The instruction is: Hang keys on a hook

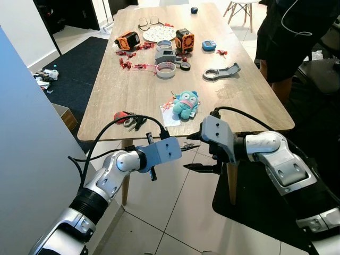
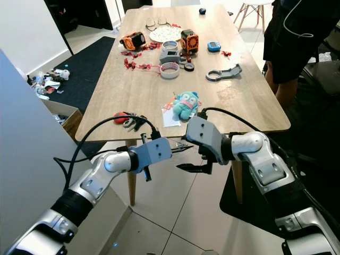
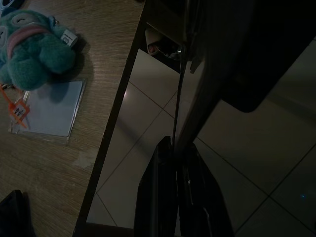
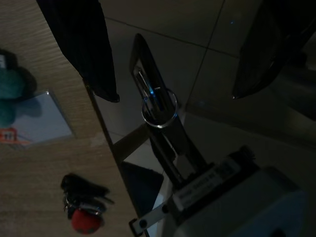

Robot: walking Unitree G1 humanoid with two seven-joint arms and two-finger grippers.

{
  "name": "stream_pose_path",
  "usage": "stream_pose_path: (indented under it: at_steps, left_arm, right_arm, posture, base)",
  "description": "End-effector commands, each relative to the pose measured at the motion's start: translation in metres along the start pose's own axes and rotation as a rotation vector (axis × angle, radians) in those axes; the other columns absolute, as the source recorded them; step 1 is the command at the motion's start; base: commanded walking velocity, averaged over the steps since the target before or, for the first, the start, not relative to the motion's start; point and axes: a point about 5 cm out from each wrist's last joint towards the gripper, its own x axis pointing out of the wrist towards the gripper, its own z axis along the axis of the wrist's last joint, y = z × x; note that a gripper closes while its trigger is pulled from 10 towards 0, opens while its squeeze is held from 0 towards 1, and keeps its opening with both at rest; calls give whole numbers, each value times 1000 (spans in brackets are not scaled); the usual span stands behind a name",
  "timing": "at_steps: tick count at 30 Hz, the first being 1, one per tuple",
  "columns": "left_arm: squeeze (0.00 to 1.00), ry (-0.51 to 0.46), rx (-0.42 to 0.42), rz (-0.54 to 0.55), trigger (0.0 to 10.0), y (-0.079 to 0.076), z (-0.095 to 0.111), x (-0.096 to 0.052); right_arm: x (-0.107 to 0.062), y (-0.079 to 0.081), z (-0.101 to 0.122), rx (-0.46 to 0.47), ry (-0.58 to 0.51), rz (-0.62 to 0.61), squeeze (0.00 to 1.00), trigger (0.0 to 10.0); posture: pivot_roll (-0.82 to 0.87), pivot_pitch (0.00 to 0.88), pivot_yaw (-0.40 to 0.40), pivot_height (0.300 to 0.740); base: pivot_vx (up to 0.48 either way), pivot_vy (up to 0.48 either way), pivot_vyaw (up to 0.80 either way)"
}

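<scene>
grippers meeting below the table edge, a ring between them

facing each other in front of the wooden table (image 1: 133,101), the two grippers hung over the tiled floor just off its near edge. the left gripper (image 1: 187,147) pointed toward the right arm with its fingers pressed together, and in the right wrist view a small metal key ring (image 4: 159,107) sat pinched around those closed tips. the right gripper (image 1: 195,151) was spread open, one finger above and one below the left gripper's tip, not touching the ring as far as could be told. a second bunch of keys (image 1: 129,120), dark with a red fob, lay on the table near its front left corner. a teal plush toy (image 1: 185,104) rested on a clear card sleeve (image 3: 47,109) close to the same edge. farther back lay rolls of tape (image 1: 166,69), orange gadgets and a grey clamp-like tool (image 1: 221,71). a person in dark clothes (image 1: 289,37) stood at the table's right side.
</scene>
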Motion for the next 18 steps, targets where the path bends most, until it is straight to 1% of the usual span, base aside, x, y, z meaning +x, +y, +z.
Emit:
stream_pose_path:
  at_steps: [1, 6, 11, 12, 13, 14, 15, 16, 18]
  left_arm:
    - [0, 22, 2, -3, 10000, -1, -6, -5]
    - [0, 22, 2, -4, 10000, -1, -6, -5]
    - [0, 21, 3, -3, 10000, -1, -5, -5]
    - [0, 21, 3, -2, 10000, -1, -5, -5]
    - [0, 21, 3, -2, 10000, -1, -5, -5]
    - [0, 20, 3, -1, 10000, 0, -5, -5]
    - [0, 20, 3, -1, 10000, 0, -5, -5]
    - [0, 20, 2, -1, 10000, 0, -5, -4]
    - [0, 20, 2, -1, 10000, 0, -5, -4]
  right_arm:
    - [1, -2, 0, -2, 13, -8, 0, 10000]
    - [-2, -4, -3, -4, 27, -24, 0, 10000]
    - [-1, -4, -1, -5, 17, -20, 0, 10000]
    - [0, -4, -1, -5, 12, -19, 0, 8000]
    - [0, -4, -1, -5, 12, -19, 0, 8000]
    - [1, -4, 1, -6, 5, -17, 0, 2941]
    - [1, -4, 1, -6, 5, -17, 0, 2941]
    - [2, -3, 1, -6, 0, -14, 0, 0]
    - [2, -3, 2, -8, -3, -8, 0, 0]
  posture:
    - [-89, 100, 50, 740]
    - [-90, 99, 49, 740]
    - [-90, 96, 47, 740]
    - [-90, 96, 47, 740]
    - [-90, 96, 47, 740]
    - [-89, 94, 46, 740]
    - [-89, 94, 46, 740]
    - [-89, 94, 46, 740]
    - [-90, 92, 45, 740]
  base:
    - [0, 0, 0]
    - [0, 0, 0]
    - [0, 0, 0]
    - [0, 0, 0]
    - [0, 0, 0]
    - [0, 0, 0]
    - [0, 0, 0]
    - [0, 0, 0]
    - [0, 0, 0]
